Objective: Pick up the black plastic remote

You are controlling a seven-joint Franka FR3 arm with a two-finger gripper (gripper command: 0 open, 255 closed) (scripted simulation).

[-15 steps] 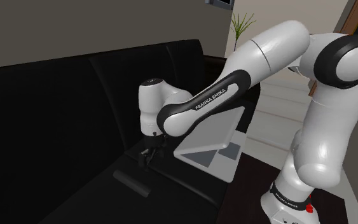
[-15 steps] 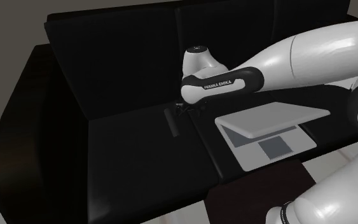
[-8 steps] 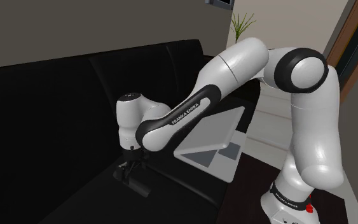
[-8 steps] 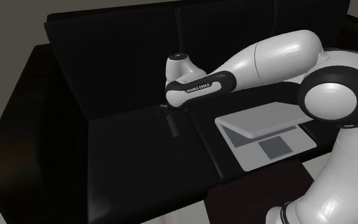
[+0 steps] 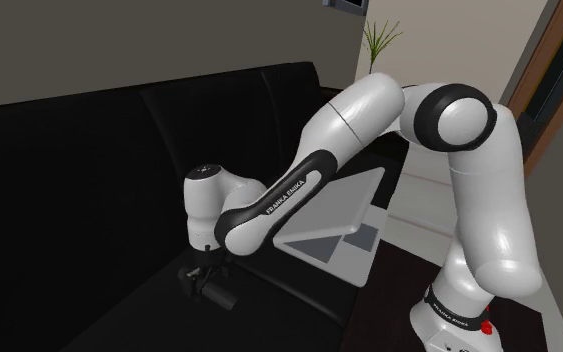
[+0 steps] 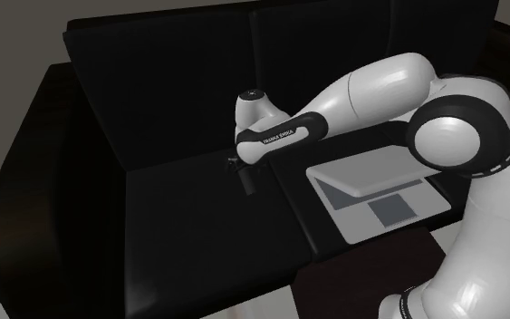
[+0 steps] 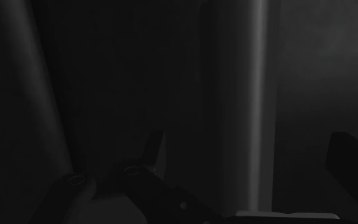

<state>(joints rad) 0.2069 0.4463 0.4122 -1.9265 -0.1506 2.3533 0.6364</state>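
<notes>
Black end effector (image 5: 205, 272) spread wide astride slim bar-shaped black remote (image 5: 221, 295), not touching, smooth black sofa (image 5: 89, 180) beneath, half-open grey laptop (image 5: 339, 215) at two o'clock, shoulder view.

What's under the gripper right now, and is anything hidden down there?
The black remote, lying on the black sofa seat. One end sticks out past the open gripper; the stretch directly beneath the hand is covered by it.

bg: blk sofa (image 5: 89, 150) | tan wall (image 5: 169, 40) behind | plant (image 5: 380, 38) past sofa end
</notes>
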